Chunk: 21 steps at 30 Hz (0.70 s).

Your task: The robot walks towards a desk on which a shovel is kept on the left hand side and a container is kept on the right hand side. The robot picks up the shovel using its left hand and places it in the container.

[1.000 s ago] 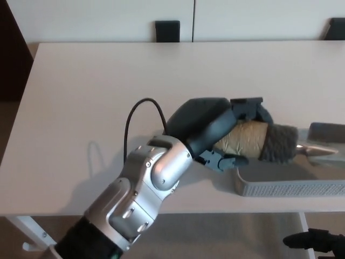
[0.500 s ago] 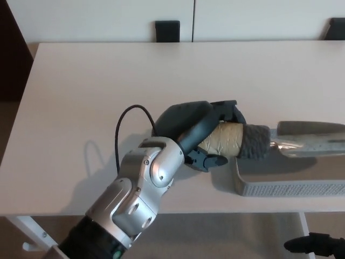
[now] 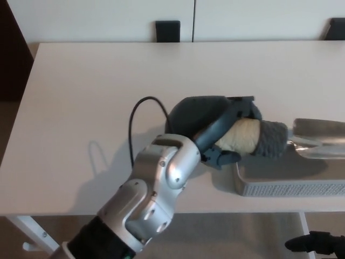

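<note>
Gripping tight, my robot's black left hand [image 3: 218,127] has its thumb and thick fingers [image 3: 222,157] wrapped around the tan, tape-wrapped handle of the little shovel with a shiny metal scoop [image 3: 269,139]. I see the hand coming in from the lower left on a big silver arm [image 3: 156,189], with a thin black cable [image 3: 141,116] looping up beside the wrist. The shovel lies almost flat and points to the right. A fuzzy dark grey sleeve covers the handle just past the fingers. The metal scoop sticks out over the grey mesh container [image 3: 285,186] near the right edge of the wide, pale desk [image 3: 97,86]. I cannot tell if the scoop touches the container or hangs just above it. My robot's right hand [image 3: 318,244] shows only as a dark shape low in the right corner, under the desk edge, and I cannot tell how its fingers sit.
</note>
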{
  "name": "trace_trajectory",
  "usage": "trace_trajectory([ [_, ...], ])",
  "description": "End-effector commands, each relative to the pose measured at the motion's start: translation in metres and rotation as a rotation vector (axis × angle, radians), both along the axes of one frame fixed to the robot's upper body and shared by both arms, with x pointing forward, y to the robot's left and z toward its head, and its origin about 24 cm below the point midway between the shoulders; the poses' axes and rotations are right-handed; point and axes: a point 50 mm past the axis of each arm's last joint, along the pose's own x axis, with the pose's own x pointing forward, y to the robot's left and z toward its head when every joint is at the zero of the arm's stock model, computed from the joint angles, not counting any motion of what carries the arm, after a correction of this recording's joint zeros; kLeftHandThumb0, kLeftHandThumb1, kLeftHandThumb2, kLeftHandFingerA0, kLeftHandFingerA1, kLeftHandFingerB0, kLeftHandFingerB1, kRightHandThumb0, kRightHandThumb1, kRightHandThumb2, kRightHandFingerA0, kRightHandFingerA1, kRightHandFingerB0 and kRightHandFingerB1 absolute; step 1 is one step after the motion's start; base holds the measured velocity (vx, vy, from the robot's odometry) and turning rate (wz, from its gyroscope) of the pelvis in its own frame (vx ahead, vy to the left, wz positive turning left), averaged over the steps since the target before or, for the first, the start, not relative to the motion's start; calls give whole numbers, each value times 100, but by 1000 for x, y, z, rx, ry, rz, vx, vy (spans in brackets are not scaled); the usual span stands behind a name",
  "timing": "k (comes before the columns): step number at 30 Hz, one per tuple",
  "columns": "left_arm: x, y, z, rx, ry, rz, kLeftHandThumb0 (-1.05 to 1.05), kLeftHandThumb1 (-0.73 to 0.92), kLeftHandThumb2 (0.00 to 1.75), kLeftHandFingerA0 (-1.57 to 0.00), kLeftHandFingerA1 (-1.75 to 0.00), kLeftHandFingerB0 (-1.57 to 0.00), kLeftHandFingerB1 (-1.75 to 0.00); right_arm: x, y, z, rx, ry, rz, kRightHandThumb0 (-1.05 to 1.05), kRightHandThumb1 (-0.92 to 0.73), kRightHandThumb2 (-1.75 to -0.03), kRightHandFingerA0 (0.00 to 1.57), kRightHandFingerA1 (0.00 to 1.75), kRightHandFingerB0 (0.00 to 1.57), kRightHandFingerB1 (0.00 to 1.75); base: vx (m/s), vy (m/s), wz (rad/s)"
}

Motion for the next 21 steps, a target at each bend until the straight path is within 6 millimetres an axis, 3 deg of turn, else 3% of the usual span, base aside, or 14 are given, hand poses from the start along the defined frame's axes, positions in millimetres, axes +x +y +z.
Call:
trace_trajectory([
  [1,2,-7,10,74,-31,-3,-32,78,69,-83,-156,-77,-58,1,-4,3,-31,10,11,-24,-51,-54,80,58,58,48,0,0,0],
  [4,4,-12,9,100,-42,-11,-32,77,66,-88,-149,-79,-55,2,-2,5,-27,7,10,-23,-51,-54,80,58,58,48,0,0,0],
  [6,5,-14,8,115,-30,-18,-31,78,67,-87,-149,-73,-78,3,-3,5,-26,5,7,-23,-51,-54,79,58,58,48,0,0,0],
  [10,6,-14,6,130,-28,-10,-35,82,64,-93,-134,-75,-67,4,-3,6,-30,2,11,-23,-51,-54,80,58,59,48,0,0,0],
  [12,7,-13,5,137,-29,-5,-33,78,65,-94,-137,-76,-60,4,-3,7,-30,2,10,-22,-51,-54,79,58,59,49,0,0,0],
  [14,8,-11,2,145,-32,2,-32,78,66,-88,-146,-75,-80,4,-4,7,-16,3,10,-22,-51,-54,78,58,58,49,0,0,0],
  [17,8,-10,1,141,-53,5,-33,79,65,-91,-142,-77,-76,5,-4,8,-17,2,11,-22,-51,-54,79,58,58,49,0,0,0],
  [18,9,-9,0,147,-44,10,-34,80,67,-90,-145,-73,-87,5,-4,7,-20,5,13,-22,-51,-55,79,58,58,48,0,0,0],
  [19,8,-9,0,134,-41,7,-34,75,64,-91,-136,-77,-61,6,-4,7,-20,6,10,-22,-51,-55,79,58,58,48,0,0,0],
  [20,7,-9,0,120,-39,6,-38,68,61,-92,-123,-72,-54,6,-4,8,-19,7,9,-22,-51,-55,79,58,58,48,0,0,0],
  [21,6,-10,0,112,-25,3,-52,64,60,-84,-91,-52,-36,6,-4,8,-20,8,9,-22,-51,-54,79,58,58,48,0,0,0],
])
